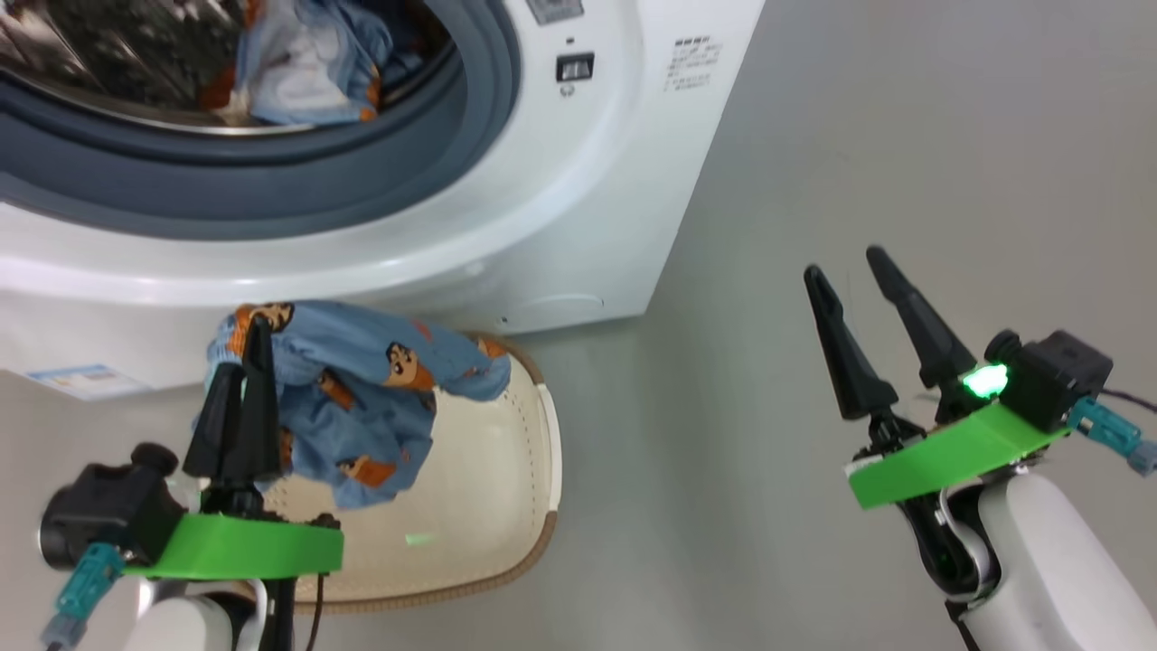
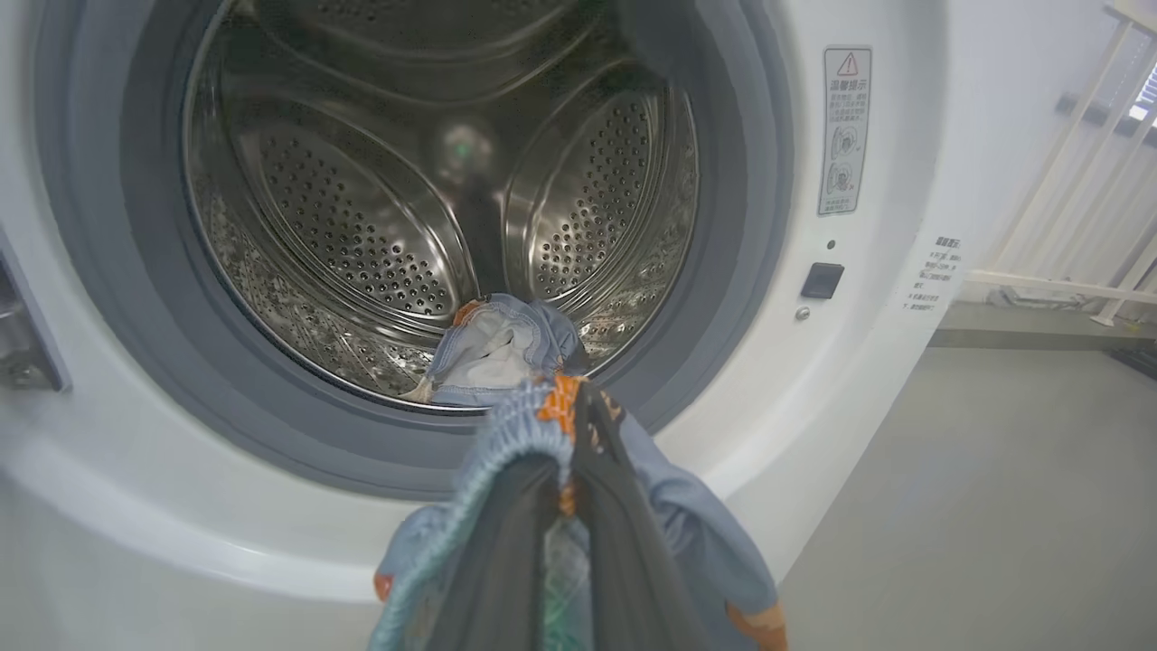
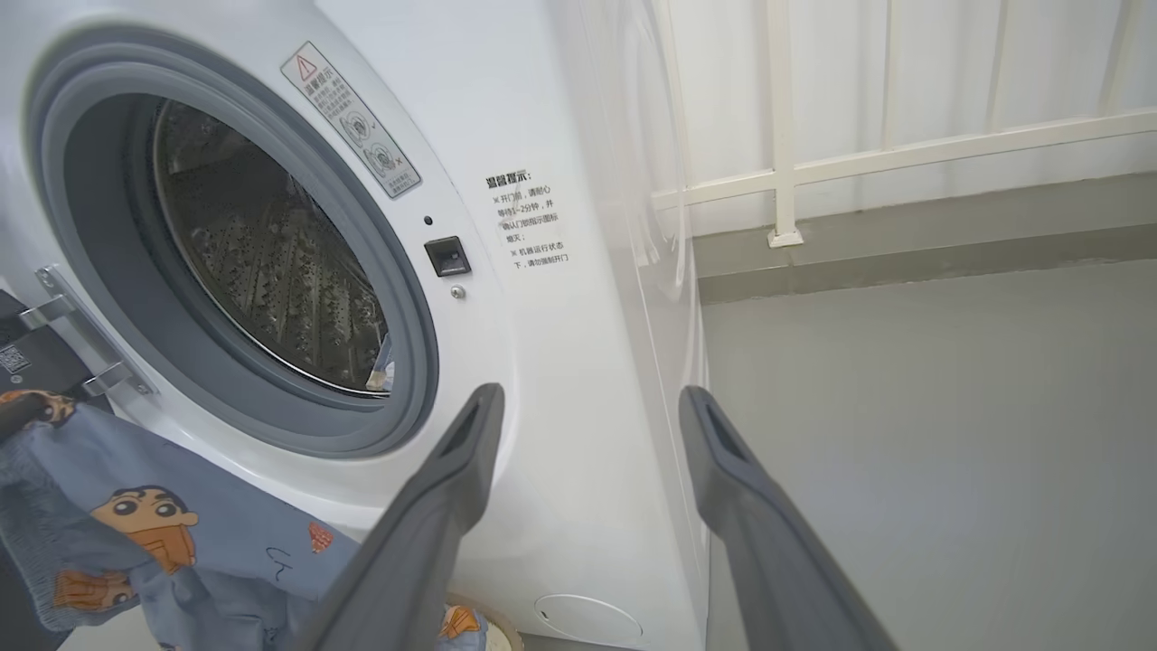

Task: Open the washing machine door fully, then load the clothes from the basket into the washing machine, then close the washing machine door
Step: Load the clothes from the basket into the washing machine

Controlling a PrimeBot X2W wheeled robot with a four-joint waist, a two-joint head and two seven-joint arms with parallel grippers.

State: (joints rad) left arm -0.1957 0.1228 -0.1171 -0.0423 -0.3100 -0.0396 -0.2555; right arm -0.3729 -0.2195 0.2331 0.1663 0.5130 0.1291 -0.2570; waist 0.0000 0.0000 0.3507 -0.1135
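1 garment point(image 1: 362, 398) hangs pinched in our left end effector point(image 1: 249, 348); our right end effector point(image 1: 842, 262) gapes empty. We should clear the gasket point(image 1: 271, 190) before releasing.

Grey floor point(image 1: 813, 136) carries washing machine point(image 1: 587, 226) and basket point(image 1: 488, 524).

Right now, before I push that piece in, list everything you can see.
washing machine: one, white, grey gasket, ahead on the left
drum: one, steel, perforated, inside the machine
garment in drum: one, light blue and cream, at the drum's front lip
floor: grey, right of the machine
basket: one, cream with brown rim, on the floor before the machine
held garment: one, light blue with orange-brown figures, hanging above the basket
railing: one, white, beyond the machine
left gripper: shut on held garment
right gripper: open, empty, over the floor
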